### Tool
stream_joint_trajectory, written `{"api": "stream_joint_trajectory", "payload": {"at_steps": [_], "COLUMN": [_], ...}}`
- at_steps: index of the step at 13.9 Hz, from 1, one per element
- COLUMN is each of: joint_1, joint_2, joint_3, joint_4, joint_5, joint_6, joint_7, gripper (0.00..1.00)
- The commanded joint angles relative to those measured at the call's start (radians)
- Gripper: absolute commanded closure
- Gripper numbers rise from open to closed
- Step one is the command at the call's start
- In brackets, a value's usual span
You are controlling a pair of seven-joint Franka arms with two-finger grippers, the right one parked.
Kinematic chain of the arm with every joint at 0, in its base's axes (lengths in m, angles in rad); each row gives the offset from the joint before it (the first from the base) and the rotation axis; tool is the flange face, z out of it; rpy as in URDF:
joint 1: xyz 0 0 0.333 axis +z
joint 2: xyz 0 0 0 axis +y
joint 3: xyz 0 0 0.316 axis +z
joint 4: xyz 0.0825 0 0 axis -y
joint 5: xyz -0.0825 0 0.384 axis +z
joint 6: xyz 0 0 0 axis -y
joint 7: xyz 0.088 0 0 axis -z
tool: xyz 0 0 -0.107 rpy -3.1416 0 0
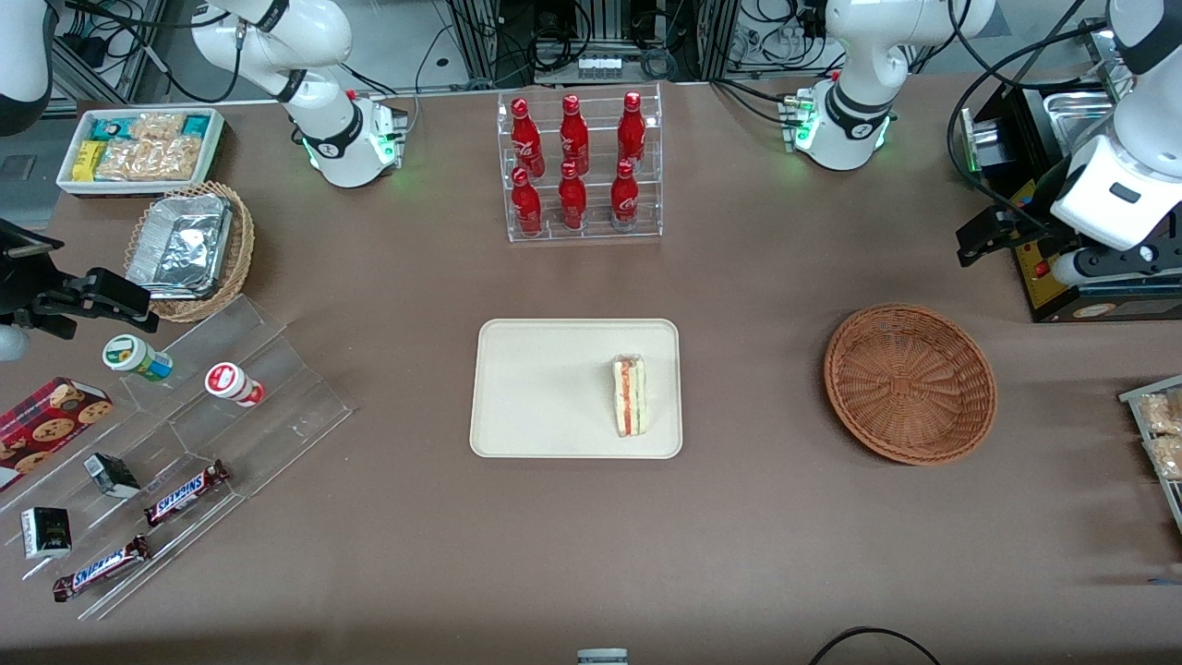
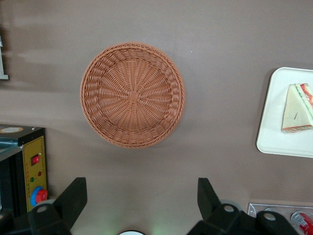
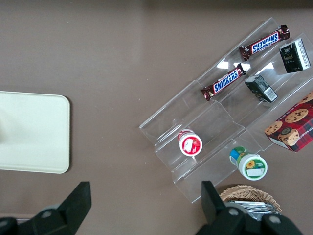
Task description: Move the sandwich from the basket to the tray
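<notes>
Cream-beige tray (image 1: 545, 388) at the middle of the brown table (image 1: 757, 517), with the sandwich (image 1: 631, 396) on it. Stands on its edge close to the tray rim at the working arm's end, filling stripe turned up, just inside the low edge. Well apart from the reddish-brown wicker basket (image 1: 910, 383), with a wide strip of bare table between basket and tray.

Left arm's gripper (image 1: 981, 238) up above the table, farther from the front camera than the basket and more toward the working arm's end. Released: in the left wrist view both black fingers (image 2: 73, 196) spread wide, nothing between them, looking down on the basket (image 2: 132, 95) and on one end of the tray (image 2: 274, 122) with the sandwich (image 2: 297, 108).

Just beside the gripper, a black and yellow control box (image 1: 1048, 277), the nearest hard thing. Farther from the camera than the tray, a clear rack of red bottles (image 1: 584, 166). Toward the parked arm's end, clear stepped shelves (image 1: 240, 388) with snack bars and small cups, a tan basket with a foil container (image 1: 185, 245) and a white box of snack packets (image 1: 138, 148).
</notes>
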Motion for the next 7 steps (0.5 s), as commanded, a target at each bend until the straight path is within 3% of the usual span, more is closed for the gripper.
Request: {"api": "stream_joint_trajectory", "payload": {"at_steps": [1, 7], "joint_1": [0.013, 0.011], "joint_2": [-0.025, -0.025], "joint_3": [-0.013, -0.015], "joint_4": [0.008, 0.014], "joint_5": [0.012, 0.01], "joint_6": [-0.029, -0.03], "joint_7": [0.027, 0.029], "gripper": [0.0, 0.0]}}
